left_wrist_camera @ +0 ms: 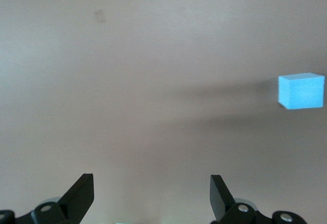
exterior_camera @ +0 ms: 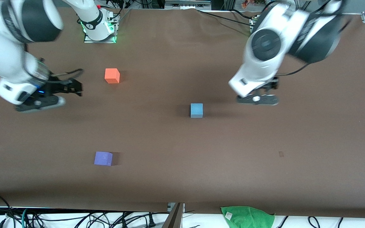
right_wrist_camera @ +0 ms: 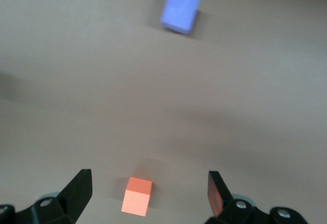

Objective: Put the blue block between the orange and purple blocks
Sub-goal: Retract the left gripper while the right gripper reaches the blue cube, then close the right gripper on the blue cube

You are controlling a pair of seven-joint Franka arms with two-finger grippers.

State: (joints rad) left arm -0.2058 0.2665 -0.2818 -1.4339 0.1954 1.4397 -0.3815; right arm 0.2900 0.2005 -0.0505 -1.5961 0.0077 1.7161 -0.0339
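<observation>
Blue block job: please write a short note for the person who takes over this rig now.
Left gripper: open, empty, over bare table toward the left arm's end.
Right gripper: open, empty, over the table near the orange block.
Blue block: on the table mid-way, held by nothing, off to the left arm's side of the other two.
Purple block: nearer the front camera than the orange one.
Done: nothing yet. Left: pick up the blue block and set it between orange and purple.

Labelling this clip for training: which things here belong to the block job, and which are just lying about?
Part of the job:
blue block
orange block
purple block

Just lying about:
green cloth at the table's edge nearest the front camera
cables beside that edge
</observation>
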